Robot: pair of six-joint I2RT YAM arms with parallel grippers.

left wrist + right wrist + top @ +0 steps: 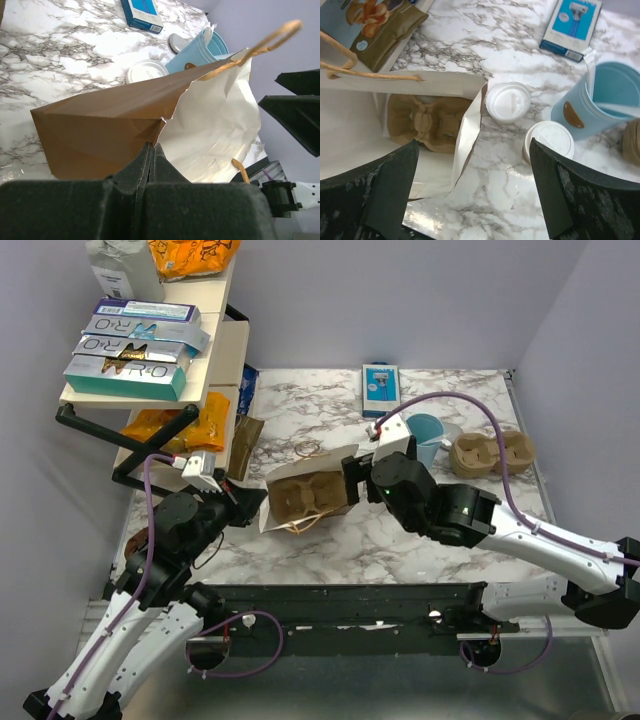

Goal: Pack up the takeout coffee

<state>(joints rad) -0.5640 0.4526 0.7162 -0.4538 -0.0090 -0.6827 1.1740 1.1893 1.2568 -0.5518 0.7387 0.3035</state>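
Left gripper (151, 147) pinches bag (100, 120) edge

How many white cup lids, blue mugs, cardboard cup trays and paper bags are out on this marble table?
White cup lids: 2
Blue mug: 1
Cardboard cup trays: 2 (one inside the bag)
Paper bag: 1
Total: 6

White marble on the counter (510, 175), grey veins all over. The bag (110, 125): brown outside, white inside, tan handles. Inside, the carrier (427, 122), dull brown. The coffee cup (525, 154) is cream-tan, its lid (550, 140) white; the second lid (508, 101) at 11 o'clock, white too. At 3 o'clock the mug (600, 107), light blue, brown patch. The box (571, 22), blue.
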